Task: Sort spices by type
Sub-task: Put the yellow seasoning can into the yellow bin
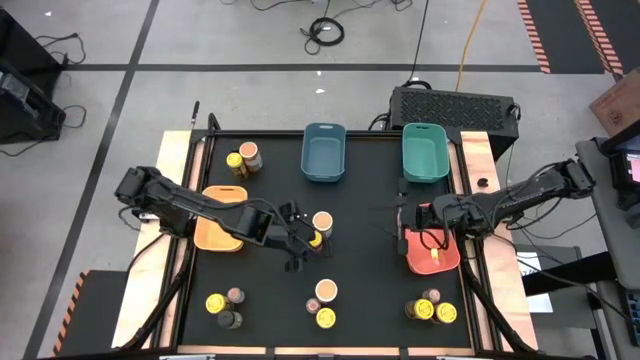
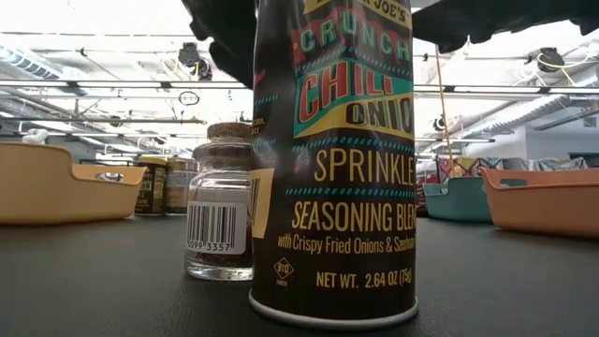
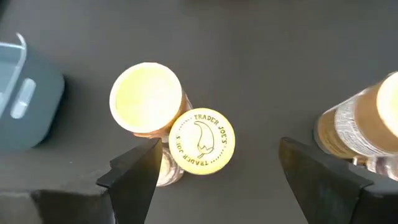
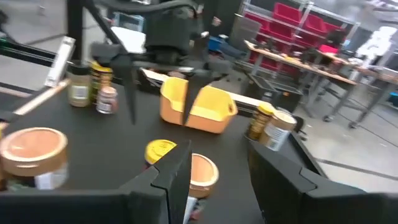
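Barely started: spice jars (image 1: 325,305) sit in mixed clusters around the table, with one yellow item in the red bin (image 1: 433,252). Left gripper (image 1: 300,238) hangs open over a yellow-lidded jar (image 3: 202,141) mid-table; right gripper (image 1: 408,222) part-open, empty.

The tall jar (image 2: 332,159) reads "Crunchy Chili Onion Sprinkle Seasoning Blend"; the yellow lid (image 3: 202,141) says "Trader Joe's".

You have upright spice jars in clusters: a yellow-lidded jar (image 1: 316,238) touching a tan-topped jar (image 1: 322,222) mid-table, a pair at the back left (image 1: 244,158), and groups along the front at left (image 1: 224,303), centre (image 1: 325,304) and right (image 1: 432,309).
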`<state>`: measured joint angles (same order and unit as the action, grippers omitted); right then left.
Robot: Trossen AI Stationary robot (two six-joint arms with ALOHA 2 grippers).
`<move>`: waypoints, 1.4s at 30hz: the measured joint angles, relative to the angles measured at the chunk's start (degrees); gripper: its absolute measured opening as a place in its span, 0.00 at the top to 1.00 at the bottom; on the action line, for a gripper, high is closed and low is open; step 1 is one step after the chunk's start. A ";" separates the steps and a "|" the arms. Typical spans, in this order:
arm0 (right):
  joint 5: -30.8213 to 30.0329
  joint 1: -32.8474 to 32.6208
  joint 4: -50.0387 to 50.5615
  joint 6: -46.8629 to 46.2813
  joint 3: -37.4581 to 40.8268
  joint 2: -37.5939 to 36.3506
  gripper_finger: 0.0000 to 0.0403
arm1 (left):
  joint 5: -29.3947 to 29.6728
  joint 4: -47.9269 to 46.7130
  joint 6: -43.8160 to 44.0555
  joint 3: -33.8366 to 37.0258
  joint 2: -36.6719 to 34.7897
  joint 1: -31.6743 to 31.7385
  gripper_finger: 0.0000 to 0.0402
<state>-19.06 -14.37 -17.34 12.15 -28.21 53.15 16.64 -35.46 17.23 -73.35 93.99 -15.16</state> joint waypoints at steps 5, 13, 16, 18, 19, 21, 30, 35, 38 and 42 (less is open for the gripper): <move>-0.53 0.00 2.53 0.96 -0.02 0.02 0.63 | -0.44 0.28 3.11 0.01 1.74 1.44 0.19; -0.51 0.00 1.24 5.37 -0.02 0.00 0.63 | -1.42 1.47 6.50 0.01 3.33 2.62 0.19; -0.51 0.02 0.84 6.58 -0.02 0.00 0.63 | -1.53 2.16 7.52 0.01 4.07 2.62 0.19; -0.51 0.02 0.61 7.10 -0.02 0.02 0.63 | -1.57 2.05 7.88 0.32 4.57 2.72 0.19; -0.51 0.02 0.37 7.21 -0.02 0.00 0.63 | -1.55 2.24 7.97 0.49 4.86 2.75 0.19; -0.50 0.02 -0.22 7.24 -0.02 0.01 0.63 | -1.53 2.40 7.98 0.58 5.55 2.82 0.19; -0.50 0.03 -0.47 7.19 -0.03 0.01 0.63 | -1.51 3.56 7.94 0.63 8.14 2.78 0.19; -0.53 0.02 -0.47 7.12 -0.02 0.02 0.63 | -1.49 3.52 7.98 0.67 8.05 2.84 0.19; -0.53 0.02 -0.47 7.08 -0.04 0.02 0.63 | -1.49 3.47 7.98 0.67 8.07 2.82 0.20; -0.53 0.02 -0.50 7.10 -0.04 0.01 0.63 | -1.49 3.43 8.01 0.67 8.05 2.82 0.27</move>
<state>-19.59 -14.35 -17.83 19.25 -28.25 53.16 15.16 -32.03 25.23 -72.69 102.04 -12.34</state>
